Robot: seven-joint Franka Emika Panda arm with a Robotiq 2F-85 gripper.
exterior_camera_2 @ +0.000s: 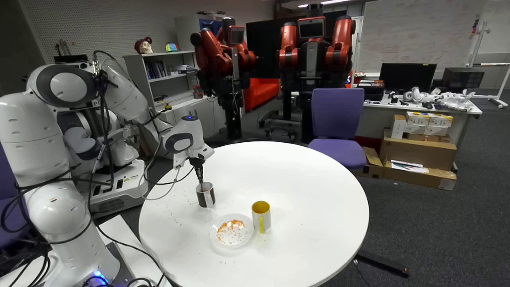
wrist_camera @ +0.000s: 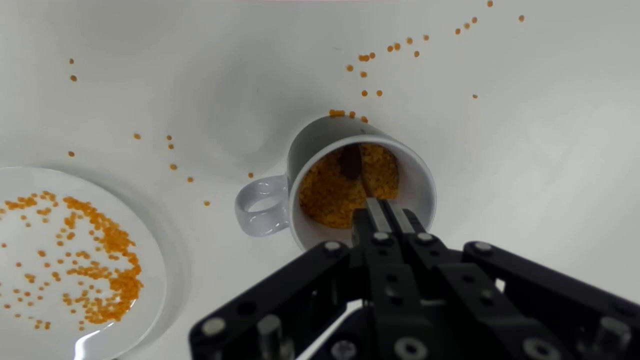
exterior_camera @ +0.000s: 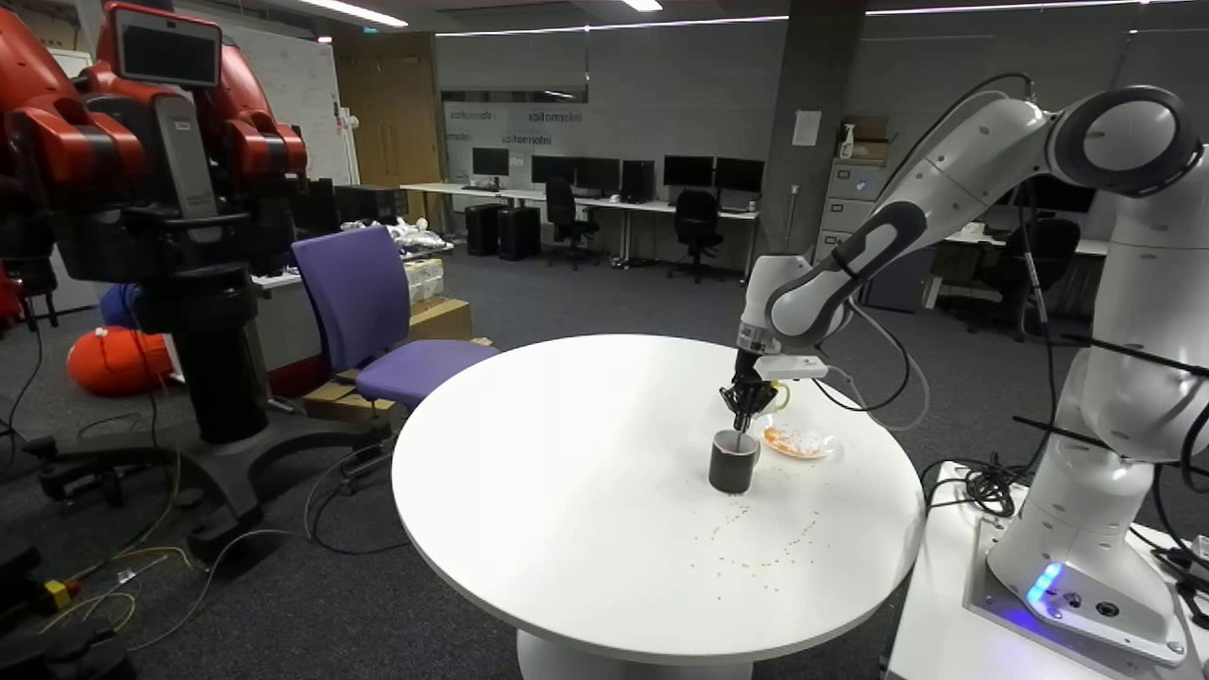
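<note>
My end effector [wrist_camera: 384, 204] comes in from the lower right of the wrist view, its two fingers brought together, pinching the thin handle of a dark spoon [wrist_camera: 351, 162]. The spoon reaches down into a dark mug [exterior_camera: 731, 469] at the centre of that view, its tip at the orange grains [wrist_camera: 322, 195] inside; I cannot tell how deep it sits. The mug stands upright, white within, its white handle toward the left.

At lower left, cut off by the edge, a white plate [wrist_camera: 154, 260] carries more orange grains, thickest along its right side. Loose grains [wrist_camera: 366, 58] are scattered over my round white counter [exterior_camera_2: 310, 207], several trailing toward the upper right.

In an exterior view, a yellow-lined mug [exterior_camera_2: 261, 214] stands just right of the plate, while my white arm [exterior_camera_2: 125, 93] reaches in from the left. Behind the counter I see a purple chair [exterior_camera_2: 338, 115] and two red robots [exterior_camera_2: 289, 42].
</note>
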